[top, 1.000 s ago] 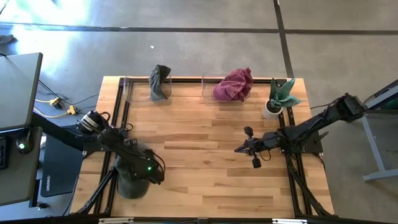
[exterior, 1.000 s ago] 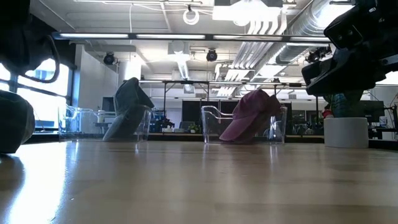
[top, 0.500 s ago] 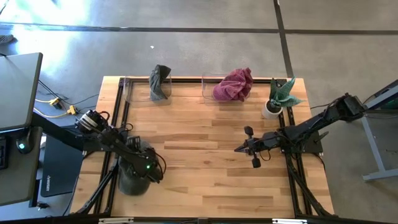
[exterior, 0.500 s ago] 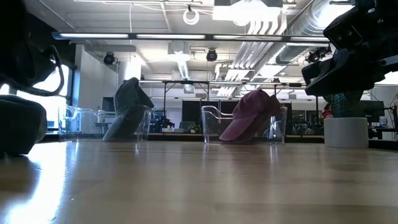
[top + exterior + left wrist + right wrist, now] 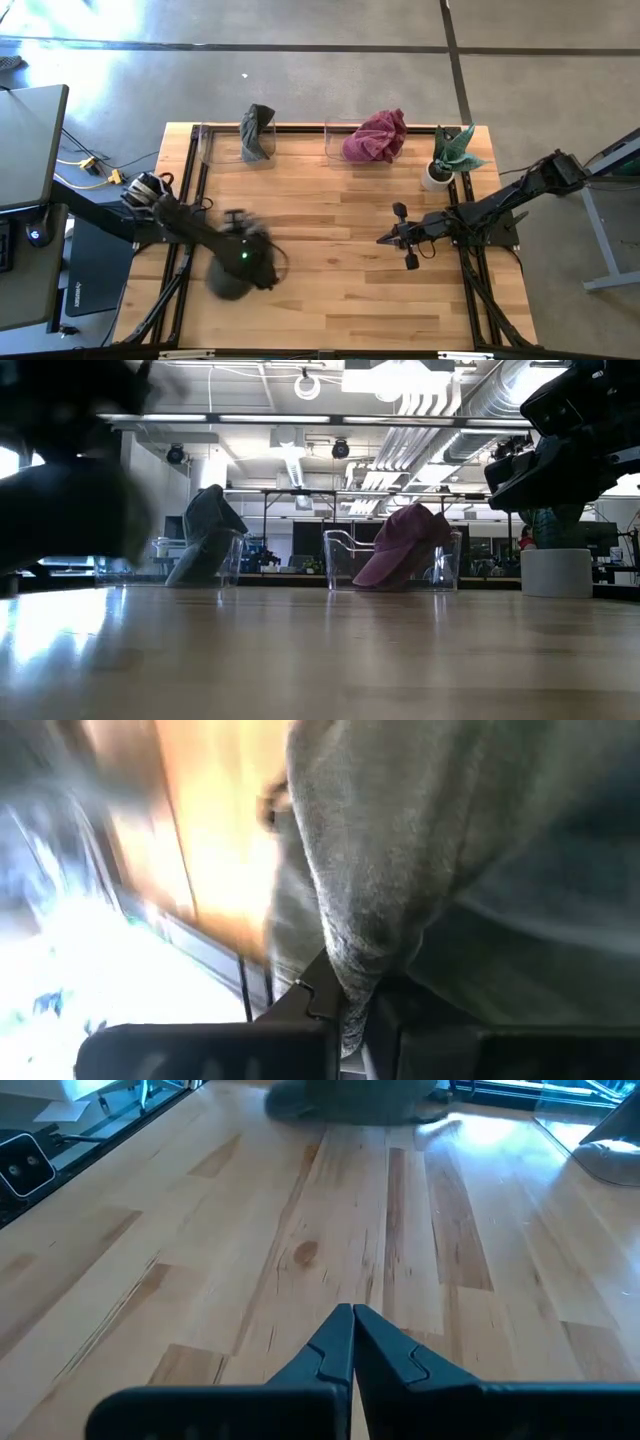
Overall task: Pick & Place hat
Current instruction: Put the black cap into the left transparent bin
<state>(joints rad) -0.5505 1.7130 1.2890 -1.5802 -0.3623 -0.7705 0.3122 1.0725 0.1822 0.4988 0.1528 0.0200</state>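
one camera looks straight down on the whole surface point(image 5: 340, 250). another sits level at its edge, facing the room. both wrist cameras look closely past their fingers onto that same surface.

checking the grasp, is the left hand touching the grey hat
Touching. The left wrist view shows the grey hat fabric pinched between the left hand's closed fingers.
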